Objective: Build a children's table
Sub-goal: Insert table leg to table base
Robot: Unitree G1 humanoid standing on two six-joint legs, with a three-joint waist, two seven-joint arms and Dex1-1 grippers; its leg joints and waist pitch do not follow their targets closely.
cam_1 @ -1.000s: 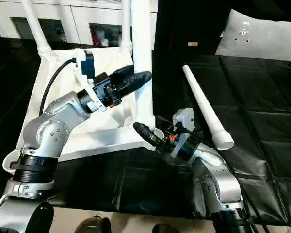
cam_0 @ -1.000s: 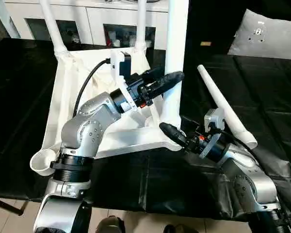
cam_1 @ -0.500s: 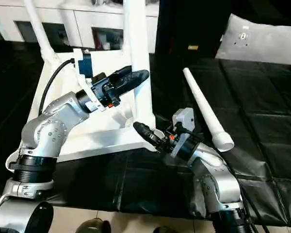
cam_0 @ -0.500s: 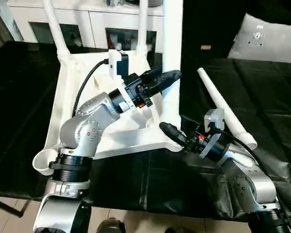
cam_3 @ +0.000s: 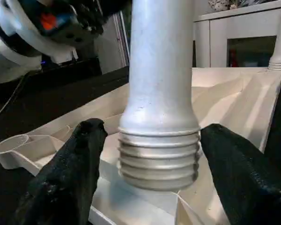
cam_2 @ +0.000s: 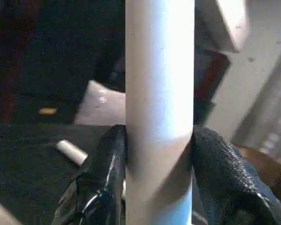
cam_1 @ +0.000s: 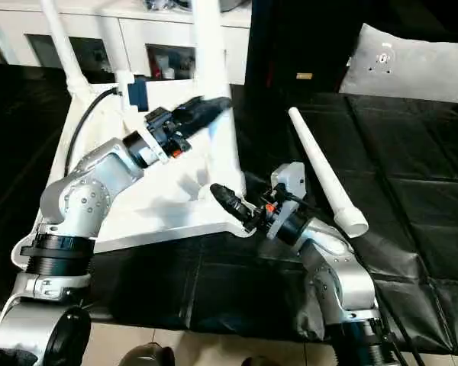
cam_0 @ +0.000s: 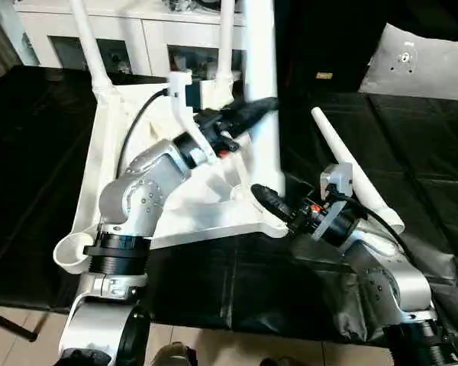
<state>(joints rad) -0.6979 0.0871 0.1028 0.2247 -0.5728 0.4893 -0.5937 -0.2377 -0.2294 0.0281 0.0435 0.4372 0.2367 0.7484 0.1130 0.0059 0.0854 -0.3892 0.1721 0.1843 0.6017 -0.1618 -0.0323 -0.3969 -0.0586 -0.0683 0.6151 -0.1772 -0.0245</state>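
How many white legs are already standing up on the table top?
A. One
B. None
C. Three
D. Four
C: two far legs stand in their sockets, the left gripper is shut on a third leg, and the fourth leg lies on the black surface.

White cabinet (cam_0: 145, 38) behind black-covered work surface (cam_0: 412, 152).

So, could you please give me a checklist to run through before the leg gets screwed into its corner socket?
1. Left gripper shut on the upright leg: ok.
2. Right gripper open, fingers either side of the leg's threaded end: ok.
3. Threaded end seated in the corner socket: not ok, threads exposed.
4. Leg upright over socket: cannot tell.
5. Loose leg lying apart on the black surface: ok.
6. Tabletop underside up: ok.
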